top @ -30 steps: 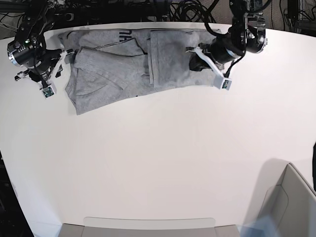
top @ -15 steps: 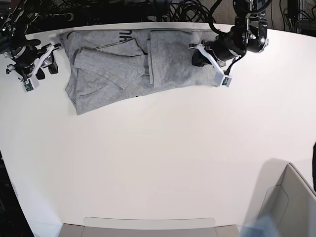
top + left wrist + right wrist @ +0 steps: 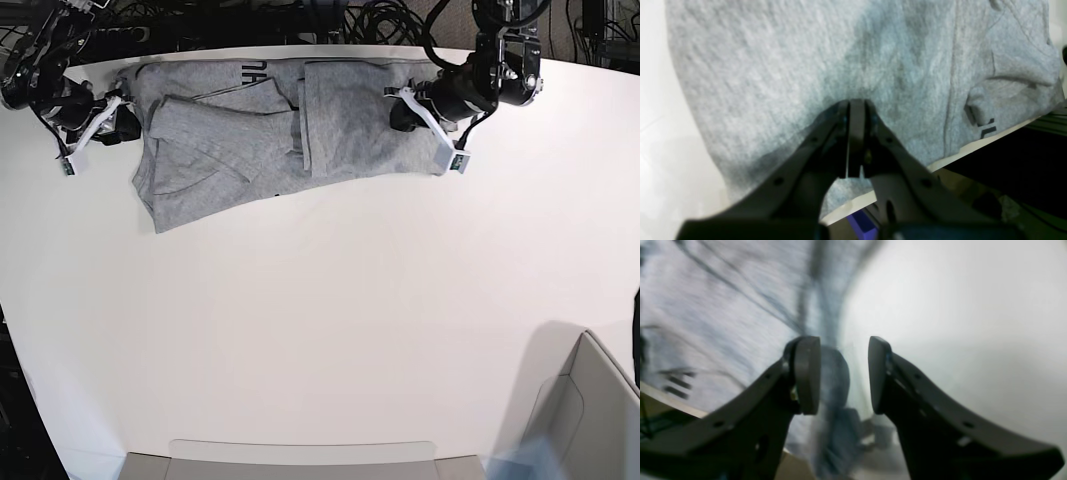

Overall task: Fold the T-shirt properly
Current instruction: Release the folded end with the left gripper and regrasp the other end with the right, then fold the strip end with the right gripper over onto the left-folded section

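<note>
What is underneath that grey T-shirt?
The T-shirt lies on a white table, which shows all round it. Its own folded layers overlap, with black lettering peeking out near the far edge. Whatever lies between the layers or under the cloth is covered.

Black lettering on the grey T-shirt (image 3: pixel 250 125), only partly showing.
Near the shirt's far edge, the base view shows a few block capitals, upside down, roughly "NA"; the rest is folded under and cannot be read.
</note>
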### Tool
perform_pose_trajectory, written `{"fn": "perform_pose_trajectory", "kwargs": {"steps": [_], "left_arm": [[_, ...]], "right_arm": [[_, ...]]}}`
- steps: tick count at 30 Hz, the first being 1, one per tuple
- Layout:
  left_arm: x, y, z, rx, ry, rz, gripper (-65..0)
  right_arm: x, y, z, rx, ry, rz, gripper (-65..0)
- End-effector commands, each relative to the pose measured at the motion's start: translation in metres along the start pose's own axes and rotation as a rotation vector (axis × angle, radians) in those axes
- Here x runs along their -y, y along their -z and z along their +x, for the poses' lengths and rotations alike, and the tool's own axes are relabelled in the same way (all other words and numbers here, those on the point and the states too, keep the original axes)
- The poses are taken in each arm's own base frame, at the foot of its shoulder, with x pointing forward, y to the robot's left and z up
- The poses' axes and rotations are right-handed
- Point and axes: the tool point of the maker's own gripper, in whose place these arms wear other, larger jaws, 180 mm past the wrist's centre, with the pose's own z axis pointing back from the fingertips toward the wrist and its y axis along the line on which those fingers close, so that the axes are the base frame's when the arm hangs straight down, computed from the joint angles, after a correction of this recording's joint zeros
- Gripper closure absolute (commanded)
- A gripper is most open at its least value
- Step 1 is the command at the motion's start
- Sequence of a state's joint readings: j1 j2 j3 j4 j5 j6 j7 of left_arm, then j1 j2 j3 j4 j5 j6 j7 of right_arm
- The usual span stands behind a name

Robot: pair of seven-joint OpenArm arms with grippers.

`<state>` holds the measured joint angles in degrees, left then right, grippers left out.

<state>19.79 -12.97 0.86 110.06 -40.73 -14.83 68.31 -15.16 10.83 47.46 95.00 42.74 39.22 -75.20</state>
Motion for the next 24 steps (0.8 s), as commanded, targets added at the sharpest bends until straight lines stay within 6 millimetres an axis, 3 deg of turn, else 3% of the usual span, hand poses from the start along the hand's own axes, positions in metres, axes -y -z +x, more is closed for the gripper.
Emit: {"fn": "perform_pose_trajectory", "kwargs": {"steps": [1, 10, 18, 24], "left_arm": [[0.003, -0.003, 0.007, 0.025, 0.013, -0.014, 0.0], [0.004, -0.002, 0.007, 0.027, 0.01, -0.017, 0.0], [0.005, -0.002, 0.007, 0.027, 0.009, -0.018, 0.0], [0.005, -0.002, 0.007, 0.026, 0.009, -0.018, 0.0]], "right_arm": [[0.005, -0.004, 0.007, 0.022, -0.02, -0.006, -22.9], [0.013, 0.019, -0.017, -0.027, 0.11, 0.054, -22.9], [-0.029, 0.045, -0.027, -0.088, 0.069, 0.168, -22.8], [-0.045, 0.05, -0.039, -0.101, 0.097, 0.199, -22.8]]}}
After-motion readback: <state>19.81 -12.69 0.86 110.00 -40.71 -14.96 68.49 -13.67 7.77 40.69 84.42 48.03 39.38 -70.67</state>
